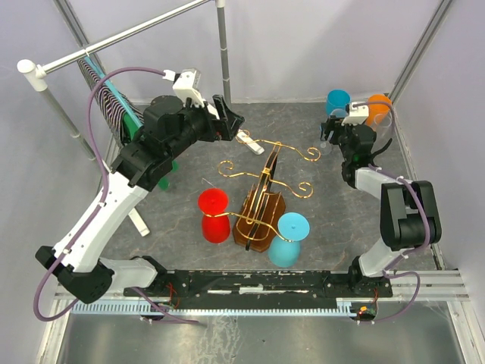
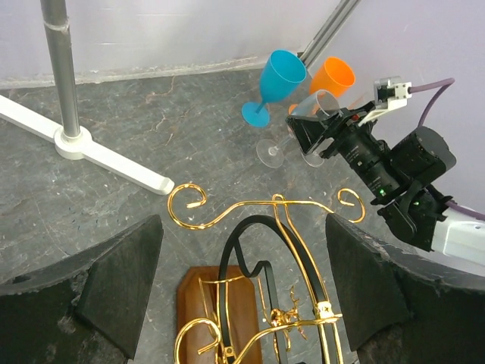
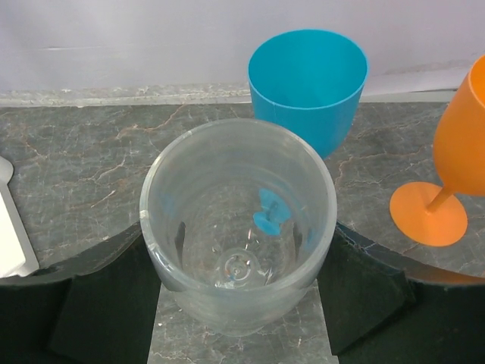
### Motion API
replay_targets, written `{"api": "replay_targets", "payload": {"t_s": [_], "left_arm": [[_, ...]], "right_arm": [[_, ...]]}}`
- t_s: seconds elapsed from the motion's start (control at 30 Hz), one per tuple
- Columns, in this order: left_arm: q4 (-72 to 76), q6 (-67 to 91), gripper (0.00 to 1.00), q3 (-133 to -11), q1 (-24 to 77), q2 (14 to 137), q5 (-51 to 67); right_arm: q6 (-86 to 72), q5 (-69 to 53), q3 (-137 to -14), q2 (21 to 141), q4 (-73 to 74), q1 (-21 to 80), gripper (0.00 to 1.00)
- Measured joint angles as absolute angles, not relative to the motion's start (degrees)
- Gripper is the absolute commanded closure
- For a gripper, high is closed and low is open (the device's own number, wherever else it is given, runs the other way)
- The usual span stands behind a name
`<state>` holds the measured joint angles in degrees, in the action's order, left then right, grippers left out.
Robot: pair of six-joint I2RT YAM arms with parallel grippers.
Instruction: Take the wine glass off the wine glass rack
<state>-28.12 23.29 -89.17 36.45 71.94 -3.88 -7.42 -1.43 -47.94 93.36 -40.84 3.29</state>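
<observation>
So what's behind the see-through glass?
A blue glass stands right behind the clear glass, an orange glass beside it. The blue one's foot is covered, only a blur through the clear bowl.

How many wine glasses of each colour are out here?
Red wine glass: 1
Blue wine glasses: 2
Orange wine glass: 1
Clear wine glasses: 2
Total: 6

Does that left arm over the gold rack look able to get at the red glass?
Probably yes. The left gripper hovers open above the wine glass rack; the red glass hangs on its near left side with nothing crowding it. The right gripper holds a clear glass well away.
</observation>
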Motion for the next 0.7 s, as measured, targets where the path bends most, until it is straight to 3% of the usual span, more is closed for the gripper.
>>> {"api": "replay_targets", "payload": {"t_s": [0.47,0.7], "left_arm": [[-26.5,23.0,0.06,-88.1,36.4,72.3,-3.7],[-26.0,23.0,0.05,-87.3,36.4,72.3,-3.5]], "right_arm": [[-5.5,-1.0,-46.4,98.0,-43.0,3.3,0.39],[-4.6,-0.8,-45.8,98.9,-44.7,3.3,0.28]]}}
